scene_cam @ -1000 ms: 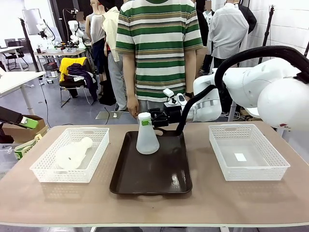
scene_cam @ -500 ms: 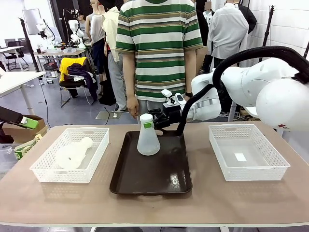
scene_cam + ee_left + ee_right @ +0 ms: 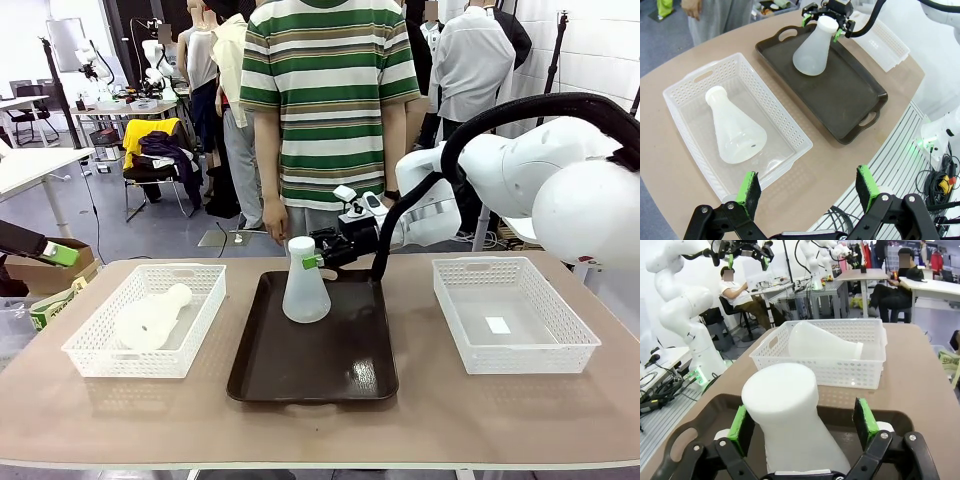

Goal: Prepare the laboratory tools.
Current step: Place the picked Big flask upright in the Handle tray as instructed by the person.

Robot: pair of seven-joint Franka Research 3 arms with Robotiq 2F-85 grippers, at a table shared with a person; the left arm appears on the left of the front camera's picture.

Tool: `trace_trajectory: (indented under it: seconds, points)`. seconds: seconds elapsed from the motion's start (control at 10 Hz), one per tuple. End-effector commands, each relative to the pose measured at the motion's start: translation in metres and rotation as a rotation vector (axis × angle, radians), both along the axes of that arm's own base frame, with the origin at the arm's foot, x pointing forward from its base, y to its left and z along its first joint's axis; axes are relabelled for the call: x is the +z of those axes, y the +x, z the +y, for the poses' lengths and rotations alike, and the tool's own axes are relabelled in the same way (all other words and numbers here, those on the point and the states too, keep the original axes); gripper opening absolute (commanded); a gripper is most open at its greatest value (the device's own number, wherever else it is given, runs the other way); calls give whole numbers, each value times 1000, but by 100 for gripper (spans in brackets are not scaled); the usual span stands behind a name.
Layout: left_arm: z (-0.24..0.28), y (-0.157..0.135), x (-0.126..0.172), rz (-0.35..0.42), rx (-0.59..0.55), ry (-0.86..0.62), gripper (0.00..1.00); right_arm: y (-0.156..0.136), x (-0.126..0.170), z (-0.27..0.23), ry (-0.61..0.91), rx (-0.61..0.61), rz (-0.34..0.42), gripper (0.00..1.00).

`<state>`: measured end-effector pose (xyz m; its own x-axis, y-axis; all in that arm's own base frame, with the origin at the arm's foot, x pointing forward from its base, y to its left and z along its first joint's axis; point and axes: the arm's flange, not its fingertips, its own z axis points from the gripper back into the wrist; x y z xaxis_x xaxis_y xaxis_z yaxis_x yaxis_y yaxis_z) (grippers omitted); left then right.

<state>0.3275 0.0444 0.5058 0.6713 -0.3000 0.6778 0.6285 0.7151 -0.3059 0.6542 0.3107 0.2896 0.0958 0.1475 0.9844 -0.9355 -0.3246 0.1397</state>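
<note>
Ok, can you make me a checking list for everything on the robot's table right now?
Surface: tan table, no spills seen.
Job's things: upright conical flask on the dark brown tray; second conical flask lying on its side in the left lattice basket.
Clutter: nothing seen apart from the right lattice basket.
Grippers: right gripper open, pads either side of the upright flask's neck; left gripper open, hovering above the table edge near the left basket.
Cables: black cable running along the right arm.
Surroundings: person in a striped shirt standing at the far side.
</note>
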Motion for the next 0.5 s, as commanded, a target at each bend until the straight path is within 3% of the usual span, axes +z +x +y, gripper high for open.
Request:
trace_trajectory:
  seconds: [0.0, 0.2, 0.4]
  points:
    - [3, 1, 0, -12, -19, -18, 100, -7, 8, -12, -18, 16, 18, 100]
    - [3, 1, 0, -12, -19, -18, 100, -8, 10, -15, -17, 24, 42, 100]
    - [3, 1, 0, -12, -19, -18, 100, 1, 3, -6, -3, 2, 6, 100]
